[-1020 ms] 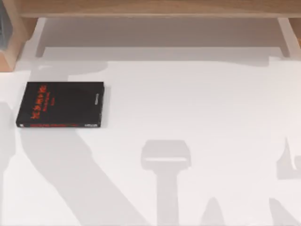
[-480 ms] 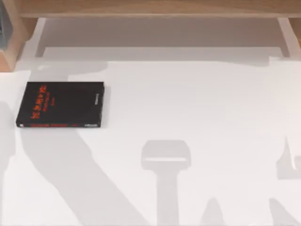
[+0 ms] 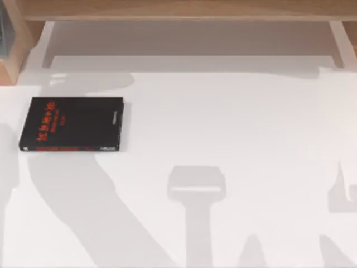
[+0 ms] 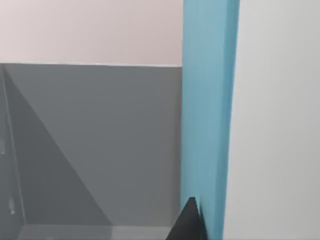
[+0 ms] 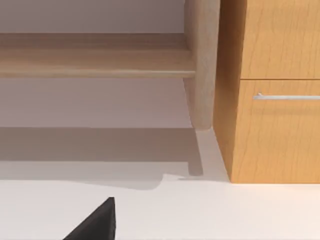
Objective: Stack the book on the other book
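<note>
White tabletop (image 3: 234, 128) spreads below a wooden shelf unit (image 3: 178, 8) at the far edge. On the table's far left lies the black book (image 3: 71, 124), flat, red lettering up. The left wrist view has the teal book (image 4: 207, 110) standing on edge right against a dark fingertip (image 4: 190, 222); whether the left gripper clasps it cannot be told. The right wrist view faces a wooden drawer cabinet (image 5: 275, 100); its fingers' state cannot be told.

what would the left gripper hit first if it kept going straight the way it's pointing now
Probably the teal book: in the left wrist view its blue face stands right ahead of the left gripper's dark fingertip, seemingly almost touching. Depth is unclear, so it might slide alongside the cover towards the grey wall behind.
</note>
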